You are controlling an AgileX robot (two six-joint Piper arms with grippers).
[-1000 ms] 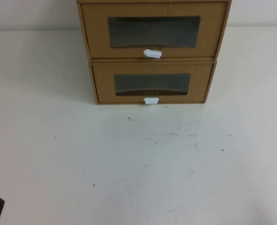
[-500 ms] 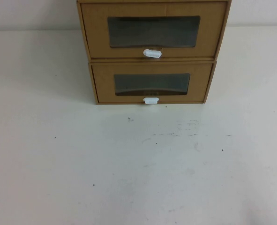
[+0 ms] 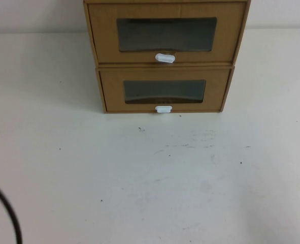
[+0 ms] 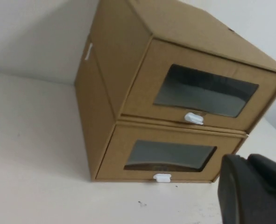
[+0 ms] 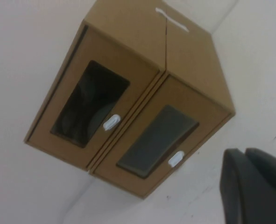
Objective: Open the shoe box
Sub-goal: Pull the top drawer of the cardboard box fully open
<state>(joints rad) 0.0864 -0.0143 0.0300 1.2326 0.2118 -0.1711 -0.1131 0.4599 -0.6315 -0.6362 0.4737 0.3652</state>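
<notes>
Hovering short of the shut shoe box [image 3: 162,89], touching nothing.
Left pincer [image 4: 248,186] and right pincer [image 5: 250,186]: tips pressed together, empty, above the worktop [image 3: 150,173].

My left gripper [image 4: 248,186], a dark, rounded black plastic claw, has its two fingers pressed together with no gap. It hangs in the air on my left side and points forward, tipped only a little. My right gripper [image 5: 251,184], dark and rounded too, is closed tight the same way. My right wrist is rolled far over sideways. A thin black cable [image 3: 8,216] curves low on my left side.
</notes>
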